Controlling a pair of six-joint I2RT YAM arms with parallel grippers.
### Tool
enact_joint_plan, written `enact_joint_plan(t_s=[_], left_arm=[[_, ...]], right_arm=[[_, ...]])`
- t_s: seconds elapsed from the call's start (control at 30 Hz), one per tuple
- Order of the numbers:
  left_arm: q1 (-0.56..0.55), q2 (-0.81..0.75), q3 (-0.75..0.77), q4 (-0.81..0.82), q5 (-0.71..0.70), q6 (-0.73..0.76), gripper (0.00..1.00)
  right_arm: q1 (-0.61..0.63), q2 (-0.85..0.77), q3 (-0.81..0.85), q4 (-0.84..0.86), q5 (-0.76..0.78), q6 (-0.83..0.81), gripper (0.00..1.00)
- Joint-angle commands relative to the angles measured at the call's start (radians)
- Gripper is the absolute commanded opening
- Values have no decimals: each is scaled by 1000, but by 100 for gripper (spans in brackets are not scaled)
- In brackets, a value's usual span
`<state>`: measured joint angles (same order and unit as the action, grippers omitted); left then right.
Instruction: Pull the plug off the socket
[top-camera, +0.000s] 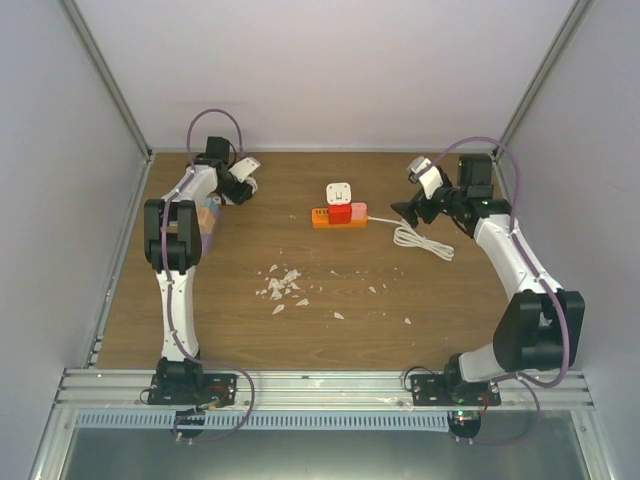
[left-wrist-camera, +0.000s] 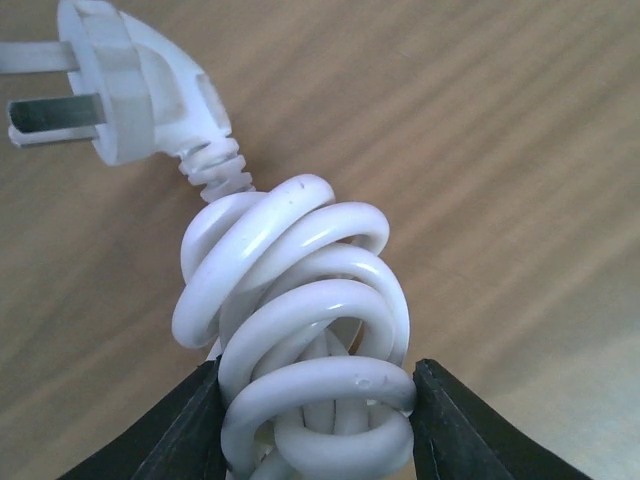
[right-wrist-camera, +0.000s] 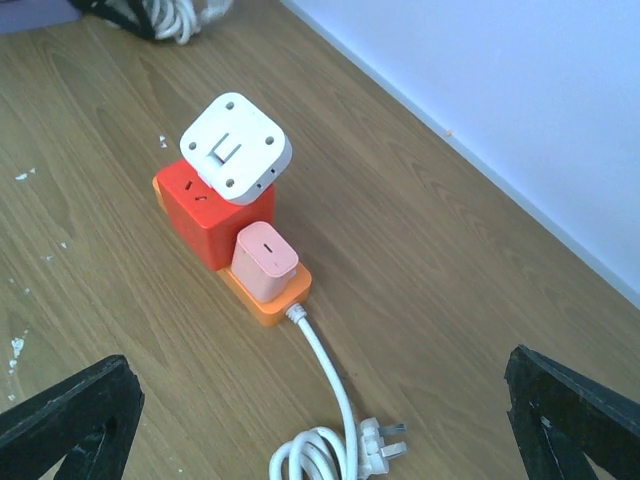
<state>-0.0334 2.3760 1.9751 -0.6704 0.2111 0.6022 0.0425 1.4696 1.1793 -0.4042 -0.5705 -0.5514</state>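
Facing the plug (right-wrist-camera: 235, 148), apparently seated ahead on the socket (right-wrist-camera: 268, 298), the right pincer (right-wrist-camera: 320, 400) is hovering spread wide, needing to advance and clamp; the left pincer (left-wrist-camera: 315, 420) is pinching a coiled cable (left-wrist-camera: 300, 300).

The short orange plastic power strip (top-camera: 338, 217) lies at the far middle of the wooden tabletop (top-camera: 400, 300). On its red block (right-wrist-camera: 205, 215) sits the small white squarish plug (right-wrist-camera: 236, 148), tilted. A little pink adapter (right-wrist-camera: 264, 258) stands just to its right on the strip. The strip's white cord (right-wrist-camera: 325, 370) trails rightward, its loops lying well below my spread right fingers (right-wrist-camera: 70, 420). At the far left, a coiled white cable (left-wrist-camera: 310, 320) sits pinched between my left fingers (left-wrist-camera: 170, 440). Pale scraps (top-camera: 282, 287) lie nearer me than the strip.
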Motion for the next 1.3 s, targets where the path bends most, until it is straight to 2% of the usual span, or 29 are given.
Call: enact_joint_plan(t_s=[0.0, 0.17, 0.3, 0.6, 0.73, 0.97, 1.27], left_arm=[[-35, -116, -161, -2, 5, 32, 37], [-43, -242, -322, -15, 118, 66, 31], [-64, -364, -508, 14, 136, 101, 27], [-82, -628, -851, 21, 272, 230, 27], [-142, -709, -944, 30, 303, 237, 27], [-315, -775, -1006, 69, 315, 184, 28], [-506, -724, -962, 138, 308, 83, 28]], right_arm=[[-19, -49, -14, -5, -47, 23, 100], [-25, -77, -48, 34, -61, 50, 100], [-27, -75, -71, 49, -61, 62, 100], [-27, -100, -106, 79, -118, 115, 100], [-67, -107, -113, 96, -152, 146, 100], [-108, -120, -110, 87, -215, 171, 100], [-207, -145, -119, 78, -320, 191, 100]])
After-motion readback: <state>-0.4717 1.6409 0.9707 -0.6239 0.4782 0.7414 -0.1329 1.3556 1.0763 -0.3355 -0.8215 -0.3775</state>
